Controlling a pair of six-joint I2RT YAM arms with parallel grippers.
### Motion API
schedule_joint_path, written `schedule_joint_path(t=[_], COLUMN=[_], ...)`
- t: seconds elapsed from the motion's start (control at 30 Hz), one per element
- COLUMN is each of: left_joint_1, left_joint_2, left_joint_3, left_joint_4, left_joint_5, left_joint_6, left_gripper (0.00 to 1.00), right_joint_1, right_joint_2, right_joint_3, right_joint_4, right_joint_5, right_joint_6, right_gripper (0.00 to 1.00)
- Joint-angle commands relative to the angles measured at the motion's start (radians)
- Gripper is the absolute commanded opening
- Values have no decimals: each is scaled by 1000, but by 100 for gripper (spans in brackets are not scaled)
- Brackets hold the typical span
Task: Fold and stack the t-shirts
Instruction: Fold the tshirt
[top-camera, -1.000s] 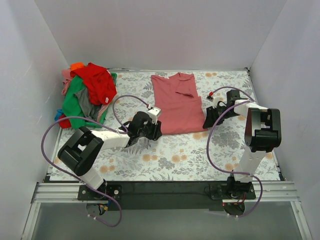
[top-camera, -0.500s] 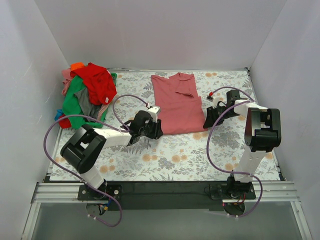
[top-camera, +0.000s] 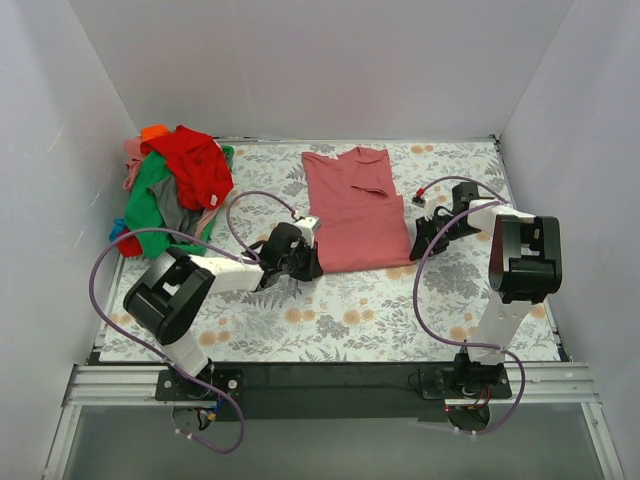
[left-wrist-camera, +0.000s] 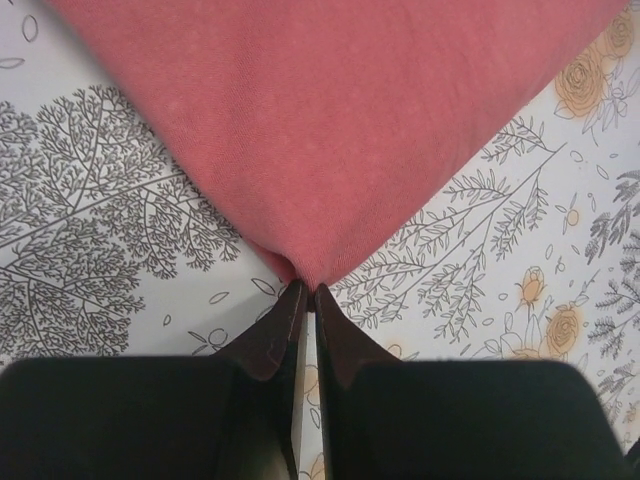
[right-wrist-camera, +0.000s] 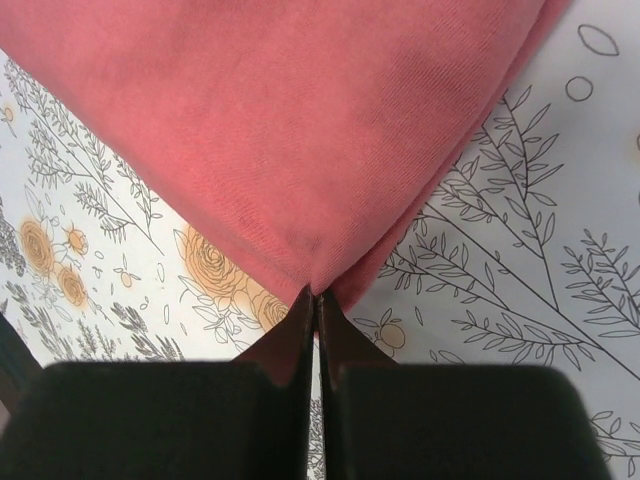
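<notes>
Plain salmon-pink t-shirt (top-camera: 352, 212) — corners pinched by left gripper (left-wrist-camera: 305, 292), right gripper (right-wrist-camera: 317, 293).

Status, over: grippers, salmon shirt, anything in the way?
Left gripper: jaws shut on near-left corner of salmon t-shirt. Right gripper: jaws shut on near-right corner. Shirt spread on floral cover. Nothing in the way; shirt pile far left.

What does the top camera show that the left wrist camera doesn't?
Only the top view: the whole salmon shirt, the heap of unfolded shirts at the far left, and the right arm. Only the left wrist view: the left jaws pinched shut on that shirt's near corner. Both: salmon fabric on the floral cover.
</notes>
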Motion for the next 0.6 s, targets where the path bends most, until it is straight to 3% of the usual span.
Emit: schedule_joint_path(t=[0.0,0.57], left_joint_1=[3,3], left_joint_2=[-56,-222], left_joint_3=[-17,-184], left_joint_4=[-40,-108], left_joint_5=[48,139], left_joint_6=[-26,-80], left_gripper=[0,0], right_joint_1=[-6,-26], right_joint_2=[-34,-158], right_joint_3=[-21,-190], right_joint_4=[-71,-130], right_joint_5=[15,49], right_joint_6=[-52,-135], right_gripper=[1,1])
